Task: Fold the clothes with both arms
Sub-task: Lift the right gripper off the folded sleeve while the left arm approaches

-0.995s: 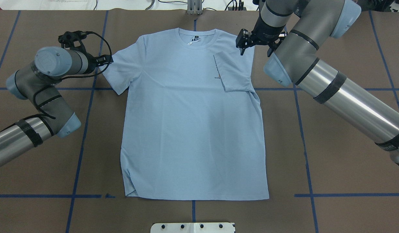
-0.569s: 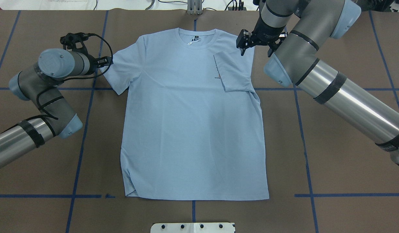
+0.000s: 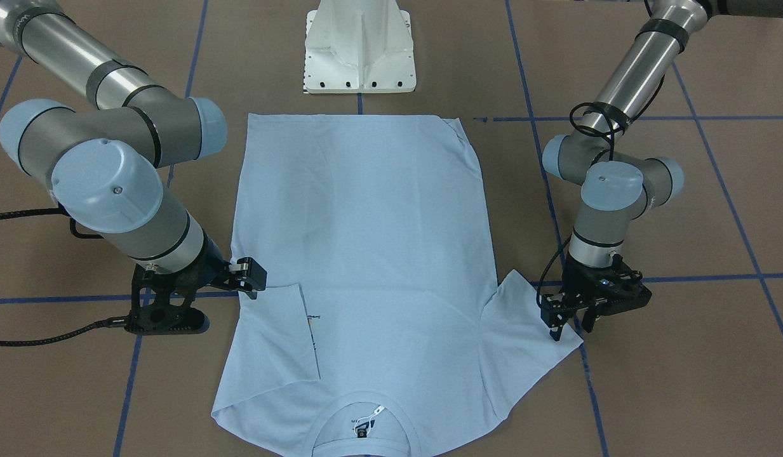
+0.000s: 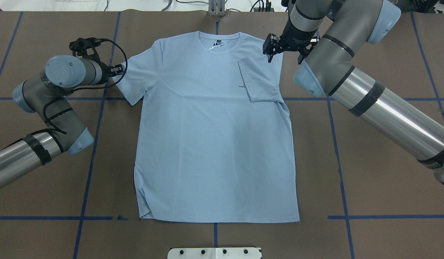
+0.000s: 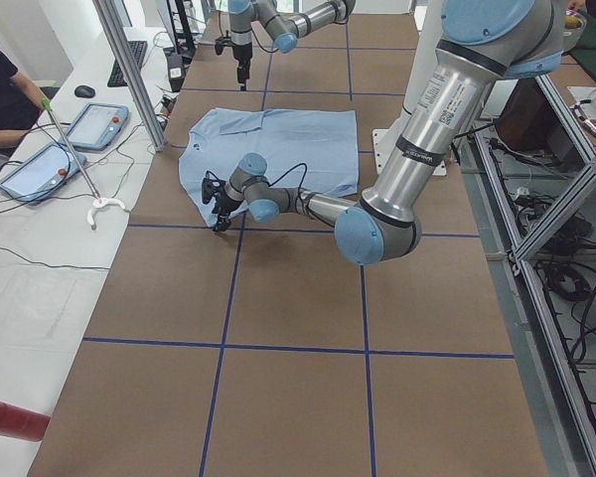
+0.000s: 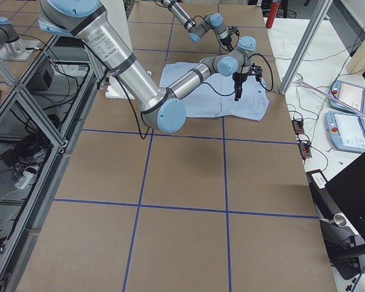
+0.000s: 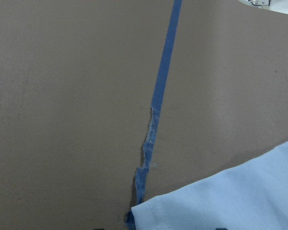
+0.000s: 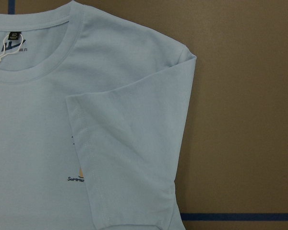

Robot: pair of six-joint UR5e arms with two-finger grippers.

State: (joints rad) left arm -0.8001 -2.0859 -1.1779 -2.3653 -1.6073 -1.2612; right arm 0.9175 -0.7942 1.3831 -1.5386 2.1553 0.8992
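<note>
Flat at the middle of the counter (image 4: 369, 187) lies the light blue T-shirt (image 4: 214, 136), collar away from the robot, its right sleeve (image 4: 259, 81) already folded in over the chest print. Within the last second my left gripper (image 3: 571, 330) has crept closer to the spread left sleeve (image 4: 135, 79) and now stands at its outer corner, jaws parted, nothing held; I judge pinching that sleeve comes next. My right gripper (image 4: 285, 57) has hardly shifted, hovering wide open by the right shoulder. Brown covering crossed by blue tape (image 4: 88, 165) surrounds the shirt; beyond the far end, a person (image 5: 0, 89) waits beside two tablets (image 5: 97, 124).
</note>
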